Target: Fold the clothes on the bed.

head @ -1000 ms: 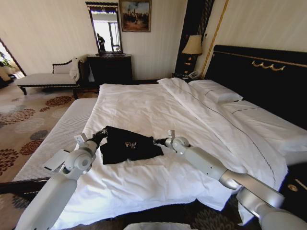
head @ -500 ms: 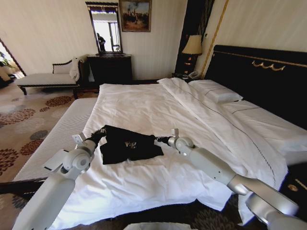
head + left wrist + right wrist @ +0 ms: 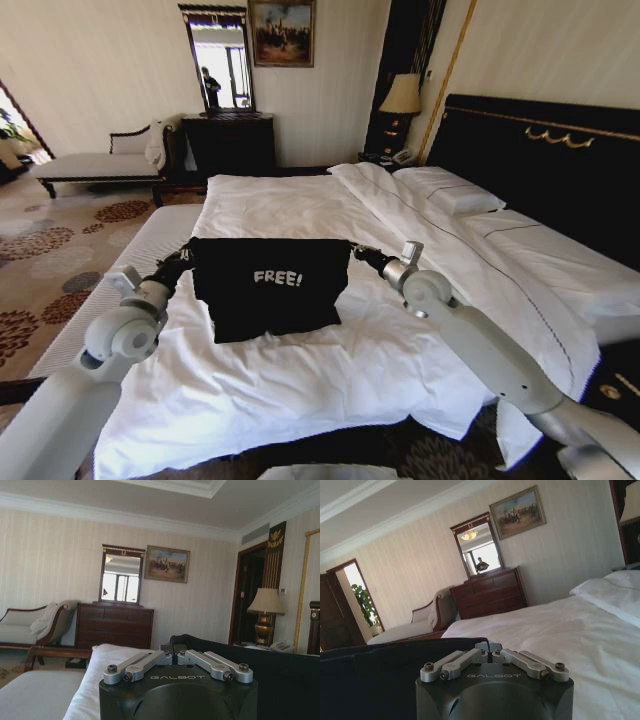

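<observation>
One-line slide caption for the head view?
Left hand and right hand hold the T-shirt stretched above the bed.

Left gripper [image 3: 187, 256], right gripper [image 3: 356, 252] raised level, both clamped, arms extended.

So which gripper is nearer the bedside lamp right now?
The right gripper. It is shut on the T-shirt at the top corner on the lamp's side; the left gripper is shut on the opposite top corner, nearer the chaise longue.

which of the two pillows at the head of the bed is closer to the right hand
The pillow nearer the robot, out at its right. It lies closer to the right hand, which grips the T-shirt; the other pillow sits farther off, towards the lamp.
</observation>
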{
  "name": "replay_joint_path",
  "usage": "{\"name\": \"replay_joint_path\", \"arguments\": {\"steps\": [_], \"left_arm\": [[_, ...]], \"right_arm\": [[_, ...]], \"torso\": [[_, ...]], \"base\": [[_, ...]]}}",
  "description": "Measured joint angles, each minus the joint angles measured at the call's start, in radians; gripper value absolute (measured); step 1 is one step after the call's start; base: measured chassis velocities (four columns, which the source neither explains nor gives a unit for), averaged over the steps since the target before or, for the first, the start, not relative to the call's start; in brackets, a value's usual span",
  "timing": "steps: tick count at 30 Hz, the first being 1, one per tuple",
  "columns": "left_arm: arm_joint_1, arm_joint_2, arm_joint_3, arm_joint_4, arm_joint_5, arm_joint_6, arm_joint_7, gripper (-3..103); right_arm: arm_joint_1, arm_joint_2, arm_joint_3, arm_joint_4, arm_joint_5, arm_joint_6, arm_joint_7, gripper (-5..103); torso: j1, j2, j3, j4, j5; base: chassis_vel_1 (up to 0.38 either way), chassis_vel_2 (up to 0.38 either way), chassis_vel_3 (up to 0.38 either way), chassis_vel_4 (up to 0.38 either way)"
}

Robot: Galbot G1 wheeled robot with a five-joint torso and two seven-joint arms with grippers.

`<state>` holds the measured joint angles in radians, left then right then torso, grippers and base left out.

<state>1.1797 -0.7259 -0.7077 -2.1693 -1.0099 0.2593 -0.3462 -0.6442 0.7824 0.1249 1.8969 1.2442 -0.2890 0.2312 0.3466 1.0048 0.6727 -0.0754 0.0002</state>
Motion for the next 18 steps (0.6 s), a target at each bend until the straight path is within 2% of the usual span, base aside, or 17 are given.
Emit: {"name": "replay_joint_path", "arguments": {"steps": [6,9,13,17,18], "left_arm": [[0.004,0.028,-0.062,-0.044,-0.029,-0.027,0.012,0],[-0.005,0.051,-0.093,-0.086,-0.055,-0.058,0.032,0],[-0.013,0.068,-0.115,-0.124,-0.085,-0.08,0.049,0],[-0.019,0.093,-0.169,-0.188,-0.148,-0.109,0.077,0],[-0.019,0.093,-0.169,-0.188,-0.148,-0.109,0.077,0]], "right_arm": [[-0.019,-0.057,0.084,0.075,0.049,0.054,0.004,0],[-0.041,-0.123,0.157,0.161,0.112,0.101,-0.013,0],[-0.063,-0.172,0.215,0.226,0.153,0.125,-0.033,0],[-0.082,-0.27,0.301,0.338,0.229,0.163,-0.045,0],[-0.082,-0.27,0.301,0.338,0.229,0.163,-0.045,0]], "torso": [[0.0,0.0,0.0,0.0003,-0.0002],[0.0,0.0,0.0,0.0,0.0],[0.0,0.0,0.0,-0.0001,0.0],[0.0,0.0,0.0,-0.0001,-0.0001],[0.0,0.0,0.0,-0.0001,-0.0001]], "base": [[0.0,0.0,0.0,0.0],[0.0,0.0,0.0,0.0],[0.0,0.0,0.0,0.0],[0.0,0.0,0.0,0.0],[0.0,0.0,0.0,0.0]]}}
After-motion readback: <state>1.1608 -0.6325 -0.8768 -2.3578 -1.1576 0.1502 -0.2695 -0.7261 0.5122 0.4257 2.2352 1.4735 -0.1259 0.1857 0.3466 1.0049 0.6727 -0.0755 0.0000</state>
